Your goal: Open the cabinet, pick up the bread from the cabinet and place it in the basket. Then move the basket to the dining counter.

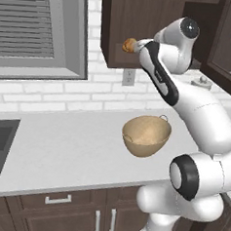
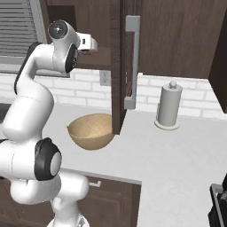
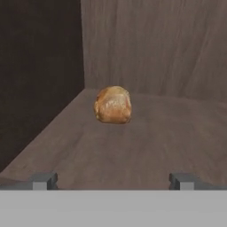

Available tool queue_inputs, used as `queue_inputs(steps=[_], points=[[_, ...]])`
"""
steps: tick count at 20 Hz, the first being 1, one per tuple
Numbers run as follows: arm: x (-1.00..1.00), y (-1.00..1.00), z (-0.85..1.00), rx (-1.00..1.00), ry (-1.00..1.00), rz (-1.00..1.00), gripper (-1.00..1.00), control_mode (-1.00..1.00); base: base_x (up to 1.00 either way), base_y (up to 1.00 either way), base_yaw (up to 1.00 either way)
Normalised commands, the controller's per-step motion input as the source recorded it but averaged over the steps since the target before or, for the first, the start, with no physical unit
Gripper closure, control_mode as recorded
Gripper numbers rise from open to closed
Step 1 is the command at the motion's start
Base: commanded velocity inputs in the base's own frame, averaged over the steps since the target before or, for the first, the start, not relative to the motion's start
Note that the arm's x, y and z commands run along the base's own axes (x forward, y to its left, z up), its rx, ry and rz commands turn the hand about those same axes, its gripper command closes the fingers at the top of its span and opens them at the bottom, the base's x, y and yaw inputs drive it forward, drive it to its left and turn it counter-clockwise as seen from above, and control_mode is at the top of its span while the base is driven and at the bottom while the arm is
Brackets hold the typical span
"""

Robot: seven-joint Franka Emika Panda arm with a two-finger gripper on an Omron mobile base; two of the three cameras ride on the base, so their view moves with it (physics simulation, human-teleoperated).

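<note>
- One bread (image 3: 113, 104) roll sits on the cabinet (image 1: 143, 26) shelf, and everything below is placed relative to it.
- You see the roll golden-brown and rounded in the hand view, resting on the dark wooden shelf floor with the cabinet's back wall behind it and a side wall to its left in that view.
- Your end effector (image 3: 113, 181) points straight at the bread with its two fingertips (image 3: 43, 181) spread wide apart; the roll lies ahead of them, not touched.
- In the left base view the bread (image 1: 129, 45) shows at the cabinet's lower edge, just beside the arm's wrist.
- Below the bread, the basket (image 1: 146, 135) stands upright on the white counter (image 1: 61, 148), well apart from the roll.
- The cabinet door (image 2: 119, 66) hangs open edge-on, with its long grey handle (image 2: 131, 62), right of the bread's shelf in the right base view.
- Further right of the bread, beyond that door, a paper towel roll (image 2: 169, 106) stands on the counter near the brick wall.
</note>
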Motion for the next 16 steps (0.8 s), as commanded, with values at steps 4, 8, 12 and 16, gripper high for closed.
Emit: queue_inputs(steps=[4,8,12,16], points=[[0.52,0.00,0.00,0.02,0.14,0.05,-1.00,-1.00,0.00,0.00,0.00],[0.43,0.01,0.00,0.00,0.06,0.04,-1.00,-1.00,0.00,0.00,0.00],[0.36,0.09,-0.03,0.00,0.00,0.03,-1.00,-1.00,0.00,0.00,0.00],[0.36,0.07,-0.10,0.00,0.00,0.04,-1.00,-1.00,0.00,0.00,0.00]])
